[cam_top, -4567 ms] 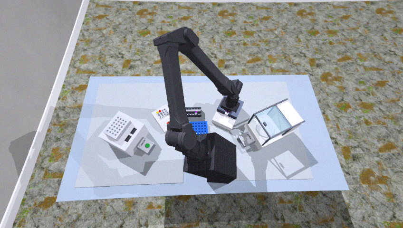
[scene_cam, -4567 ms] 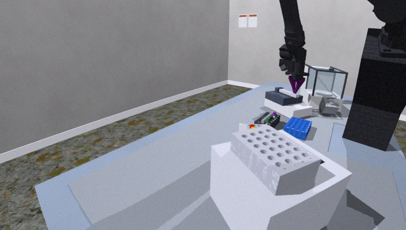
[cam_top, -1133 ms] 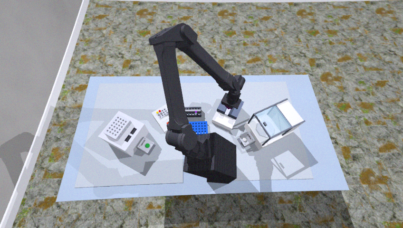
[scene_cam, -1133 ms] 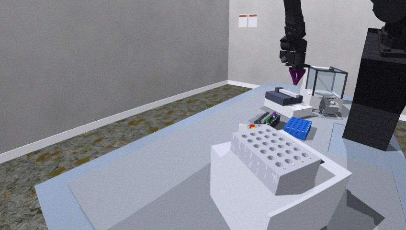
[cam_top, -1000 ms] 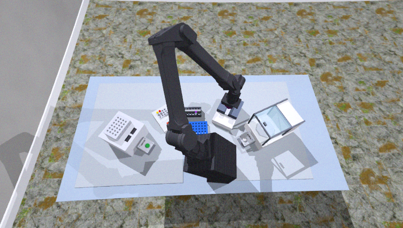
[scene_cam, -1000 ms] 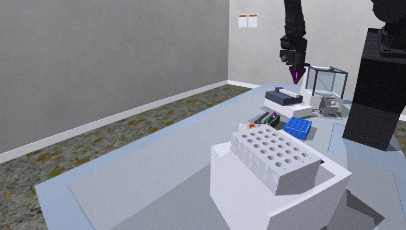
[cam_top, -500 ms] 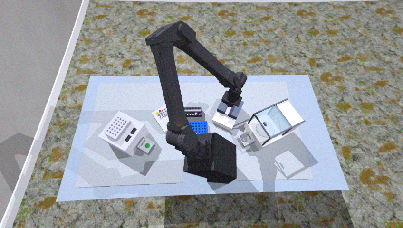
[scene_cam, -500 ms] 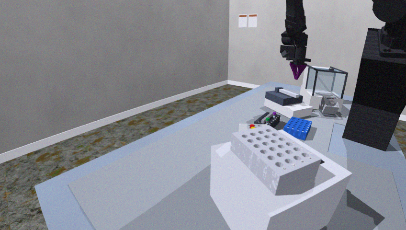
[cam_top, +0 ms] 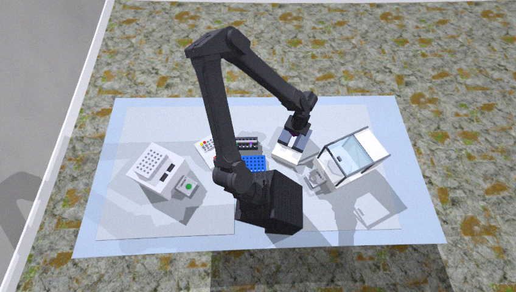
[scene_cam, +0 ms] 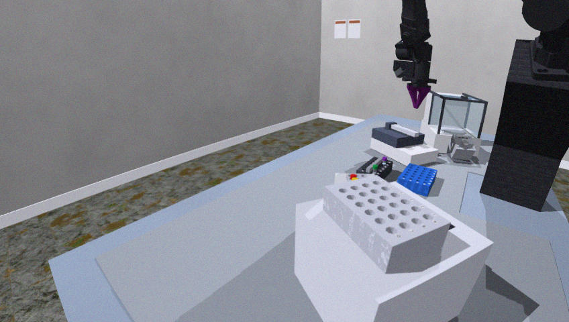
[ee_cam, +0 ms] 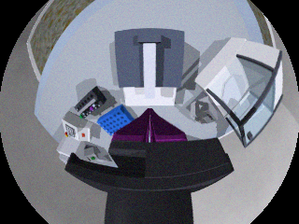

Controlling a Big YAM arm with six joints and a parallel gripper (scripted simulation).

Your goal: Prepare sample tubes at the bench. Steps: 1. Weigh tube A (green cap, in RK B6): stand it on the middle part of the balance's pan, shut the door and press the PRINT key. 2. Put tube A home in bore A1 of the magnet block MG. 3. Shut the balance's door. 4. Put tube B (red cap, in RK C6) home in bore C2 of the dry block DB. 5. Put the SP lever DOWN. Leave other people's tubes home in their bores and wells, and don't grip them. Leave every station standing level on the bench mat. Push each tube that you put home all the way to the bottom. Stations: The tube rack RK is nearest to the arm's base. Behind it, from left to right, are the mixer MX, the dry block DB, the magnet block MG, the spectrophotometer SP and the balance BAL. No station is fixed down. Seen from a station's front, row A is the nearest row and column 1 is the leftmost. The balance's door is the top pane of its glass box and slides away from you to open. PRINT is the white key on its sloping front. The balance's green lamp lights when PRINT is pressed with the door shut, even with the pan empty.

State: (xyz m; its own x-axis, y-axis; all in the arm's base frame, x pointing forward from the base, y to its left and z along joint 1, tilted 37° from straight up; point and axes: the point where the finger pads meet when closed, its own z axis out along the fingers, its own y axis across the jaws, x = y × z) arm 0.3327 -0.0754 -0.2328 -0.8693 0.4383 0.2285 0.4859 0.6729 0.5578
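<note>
"What do we record for surfaces?"

"Our counter (cam_top: 416,231) (scene_cam: 66,271) is smooth pale blue. Toward its right edge stands the balance (cam_top: 347,175) (scene_cam: 442,119) (ee_cam: 220,63), a dark-framed glass box with a white body. Left of it we note the spectrophotometer (cam_top: 288,153) (scene_cam: 395,147) (ee_cam: 131,95), a dark slab on a white base, with a pale bar (scene_cam: 401,129) (ee_cam: 149,70) along its top. The rack (cam_top: 257,163) (scene_cam: 419,175) (ee_cam: 115,119) is a blue, perforated block near the arm's foot. The mixer (cam_top: 170,188) (scene_cam: 339,255), boxy and white, sits toward the left edge."

"And our tubes?"

"The green cap (scene_cam: 375,166) shows in the black magnet block (cam_top: 253,147) (scene_cam: 361,169) (ee_cam: 96,95), mid-counter toward the far edge; a purple cap (cam_top: 250,143) (scene_cam: 384,158) shares it. The red cap (cam_top: 204,142) (scene_cam: 353,176) is in the pale dry block (cam_top: 208,156), beside a yellow one."

"Gripper?"

"Clenched, nothing held: the purple fingers of the gripper (cam_top: 293,134) (scene_cam: 416,106) (ee_cam: 149,111) meet above the spectrophotometer."

"Obscured?"

"The arm crosses part of the dry block in our top view. We cannot read bore labels or seating depth."

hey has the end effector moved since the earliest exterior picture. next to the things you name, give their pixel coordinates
Yes, upward: in the exterior view, the end effector (cam_top: 294,134) (scene_cam: 416,106) (ee_cam: 149,112) now hangs higher above the spectrophotometer (cam_top: 286,153) (scene_cam: 393,138) (ee_cam: 128,61) than it did.
</note>
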